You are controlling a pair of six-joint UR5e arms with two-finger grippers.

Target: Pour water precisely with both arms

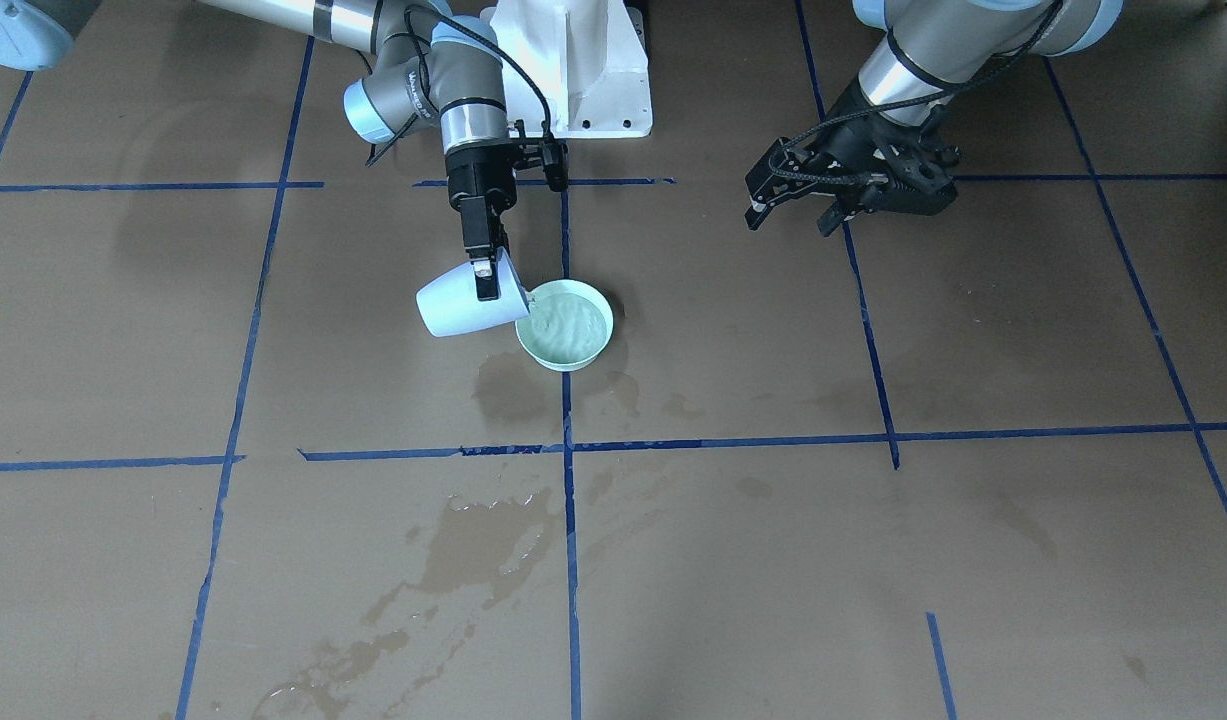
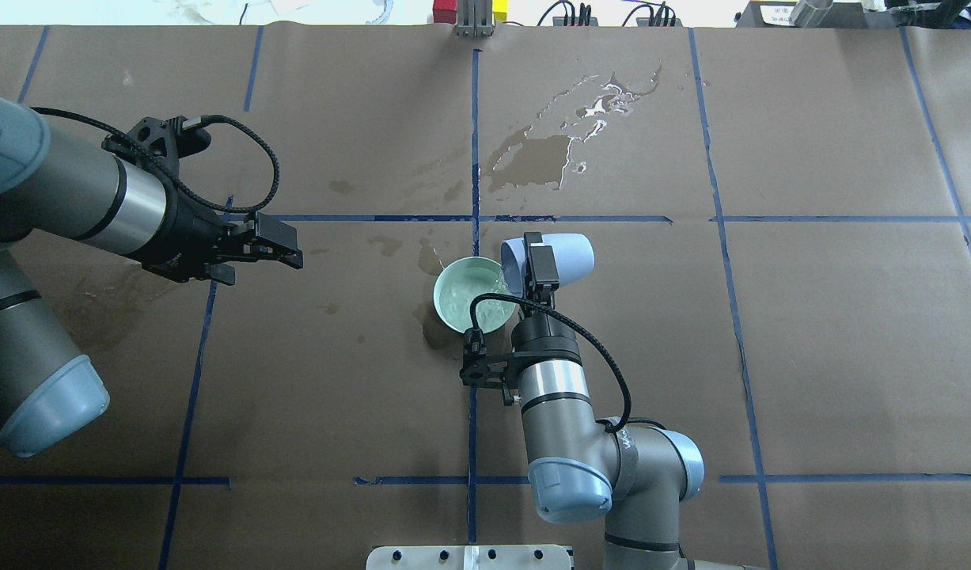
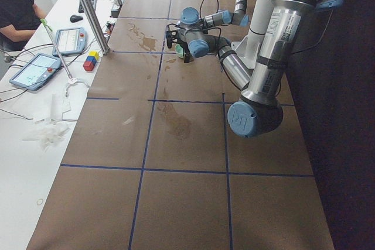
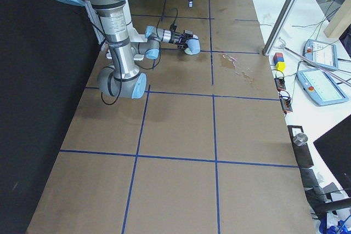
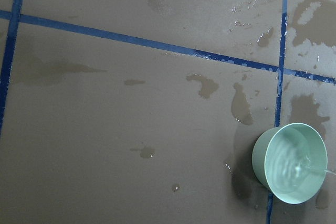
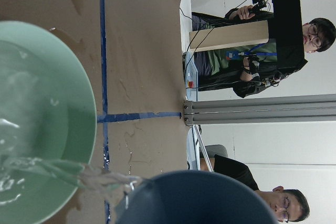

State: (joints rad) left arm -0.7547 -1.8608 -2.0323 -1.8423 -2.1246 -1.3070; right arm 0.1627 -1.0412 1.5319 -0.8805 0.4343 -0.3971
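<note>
The right end effector (image 1: 485, 272) clamps the tipped cup (image 1: 458, 305), lip just over the green bowl (image 1: 565, 363) rim, and water (image 1: 571, 325) streams into the bowl. Keep the lip above the bowl and tilt gently: splashes (image 1: 503, 385) stain the counter (image 1: 973, 330) beside the bowl. The left end effector (image 1: 788, 225) hangs wide and empty, well apart from the bowl.

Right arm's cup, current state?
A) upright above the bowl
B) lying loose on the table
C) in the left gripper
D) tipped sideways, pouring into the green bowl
D: the right gripper holds the pale blue cup tipped sideways at the rim of the green bowl, with water streaming from cup to bowl.
</note>
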